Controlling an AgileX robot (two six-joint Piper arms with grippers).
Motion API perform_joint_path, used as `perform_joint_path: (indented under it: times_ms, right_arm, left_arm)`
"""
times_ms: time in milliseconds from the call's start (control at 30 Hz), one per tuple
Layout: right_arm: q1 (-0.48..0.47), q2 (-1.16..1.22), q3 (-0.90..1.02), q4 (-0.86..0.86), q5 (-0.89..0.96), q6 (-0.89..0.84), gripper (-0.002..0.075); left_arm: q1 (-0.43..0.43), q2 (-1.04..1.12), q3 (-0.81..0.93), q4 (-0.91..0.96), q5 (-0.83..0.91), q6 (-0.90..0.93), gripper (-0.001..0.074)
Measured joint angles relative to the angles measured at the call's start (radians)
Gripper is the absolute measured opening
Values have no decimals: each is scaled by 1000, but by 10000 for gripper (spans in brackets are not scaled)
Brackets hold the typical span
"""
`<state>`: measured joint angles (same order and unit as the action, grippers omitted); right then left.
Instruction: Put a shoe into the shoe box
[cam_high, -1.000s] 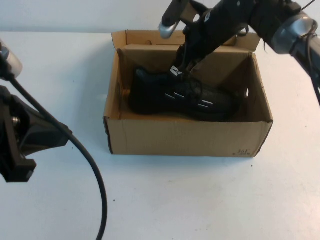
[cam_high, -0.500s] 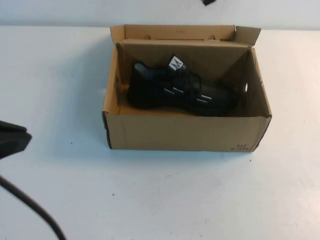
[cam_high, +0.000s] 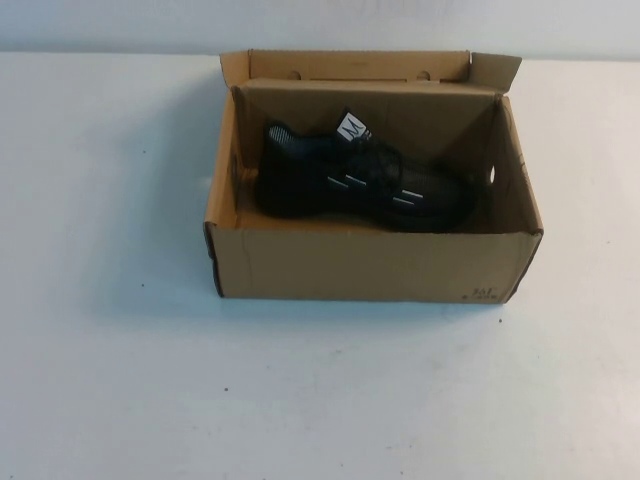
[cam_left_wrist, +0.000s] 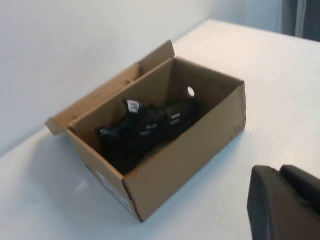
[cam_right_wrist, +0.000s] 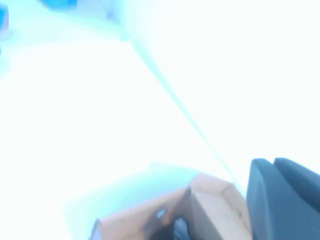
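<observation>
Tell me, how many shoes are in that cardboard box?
1. A single black sneaker lies on its side inside the shoe box, toward the back wall. Neither the left claw nor the right claw touches it.

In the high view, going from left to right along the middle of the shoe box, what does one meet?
Bare white table → left wall of the shoe box → shoe → box's right wall → bare table again. The left gripper and right gripper show only in their wrist views.
</observation>
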<state>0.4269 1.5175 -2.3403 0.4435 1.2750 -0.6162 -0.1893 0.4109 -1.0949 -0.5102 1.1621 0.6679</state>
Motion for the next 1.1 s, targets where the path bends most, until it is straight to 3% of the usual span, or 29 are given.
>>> perform_joint_path:
  times_ms: [200, 367, 467, 667, 900, 1100]
  right_arm:
    - [0, -154, 13, 2, 3, 81, -16]
    - [0, -300, 175, -35, 5, 144, -16]
    - [0, -403, 349, -122, -35, 217, -16]
    - [-2, -668, 837, -311, -292, 350, -16]
    - [-2, -985, 1359, -383, -607, 367, -16]
    - [-2, -1148, 1618, -381, -747, 368, -16]
  left_arm:
    - [0, -115, -6, 57, -73, -44, -1]
    - [0, -127, 16, 183, -195, -164, -1]
    - [0, -127, 81, 189, -293, -246, -1]
    - [0, -127, 245, 128, -403, -317, -1]
    - [0, -62, 299, 106, -430, -322, -1]
    - [0, 3, 302, 105, -432, -317, -1]
